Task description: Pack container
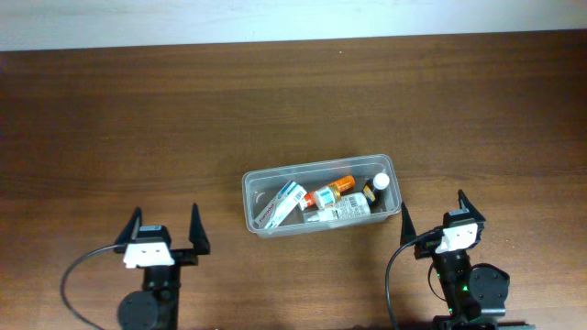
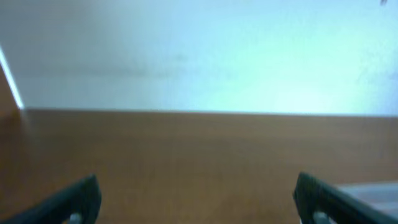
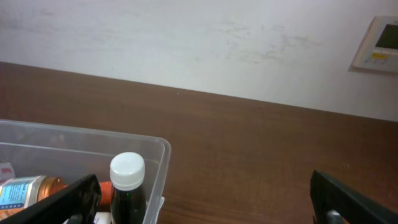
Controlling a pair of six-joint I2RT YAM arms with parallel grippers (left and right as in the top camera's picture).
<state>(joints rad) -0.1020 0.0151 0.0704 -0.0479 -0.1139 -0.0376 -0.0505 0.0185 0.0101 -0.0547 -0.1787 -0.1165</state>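
The clear plastic container [image 1: 252, 183] sits at the table's middle, slightly right. It holds a white box [image 1: 282, 203], an orange-capped bottle [image 1: 332, 192], a white labelled bottle [image 1: 341, 210] and a dark bottle with a white cap [image 1: 376, 186]. My left gripper [image 1: 166, 230] is open and empty, left of and nearer than the container. My right gripper [image 1: 433, 213] is open and empty, just right of the container's near right corner. In the right wrist view the container's corner [image 3: 163, 151] and the dark bottle [image 3: 127, 186] show by my left finger.
The brown wooden table [image 1: 138, 119] ends at a white wall along the far side. A white wall panel [image 3: 379, 42] shows at the upper right of the right wrist view. A corner of the container [image 2: 373, 190] shows at the right of the left wrist view.
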